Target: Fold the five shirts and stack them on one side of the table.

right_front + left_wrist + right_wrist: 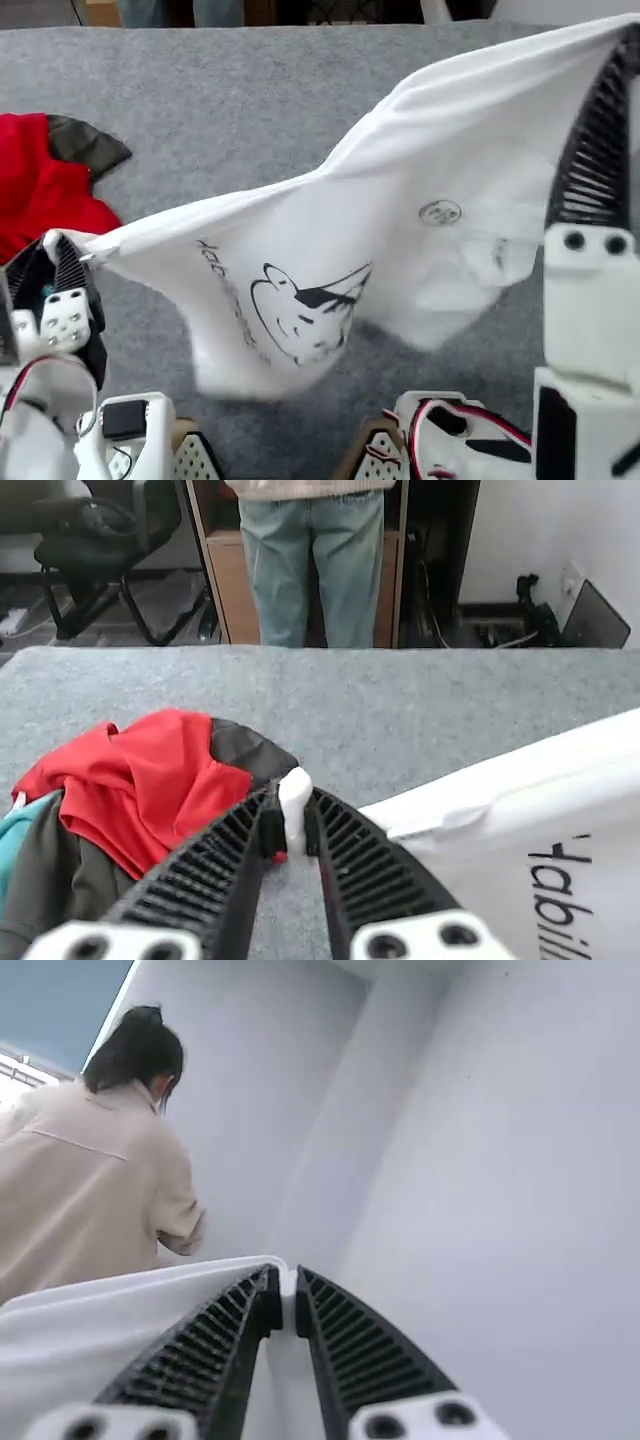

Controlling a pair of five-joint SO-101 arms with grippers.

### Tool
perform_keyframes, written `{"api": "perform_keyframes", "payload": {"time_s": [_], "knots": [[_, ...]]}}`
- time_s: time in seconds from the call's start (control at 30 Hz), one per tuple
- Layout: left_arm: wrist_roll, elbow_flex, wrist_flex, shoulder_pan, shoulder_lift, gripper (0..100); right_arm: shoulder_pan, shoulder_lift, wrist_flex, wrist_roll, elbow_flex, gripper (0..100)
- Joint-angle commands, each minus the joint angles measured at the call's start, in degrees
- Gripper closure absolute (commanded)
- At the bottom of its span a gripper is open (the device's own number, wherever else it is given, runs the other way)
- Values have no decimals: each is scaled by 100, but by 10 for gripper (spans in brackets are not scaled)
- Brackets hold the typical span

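Note:
A white shirt [340, 250] with a black drawing hangs stretched in the air above the grey table [230, 100]. My left gripper [62, 252] is shut on one corner of it, low at the left; the pinched white cloth [294, 810] pokes out between the black fingers [215, 865]. My right gripper [625, 45] is raised high at the right, shut on the opposite corner [285, 1295]. The shirt [520, 830] slopes up from left to right, and its lower part sags toward the table. A crumpled red shirt [40, 185] lies at the table's left edge.
A dark grey garment [85, 145] lies against the red shirt [150, 780], with a teal piece [15, 830] beside them. The arms' white bases [440, 440] stand along the near edge. Open grey table stretches behind the hanging shirt.

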Motion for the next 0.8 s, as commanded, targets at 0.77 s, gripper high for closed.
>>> {"api": "perform_keyframes", "payload": {"time_s": [0.77], "knots": [[18,409,-369,-409,53,970,70,-462,-176,1371,2193,985]]}}
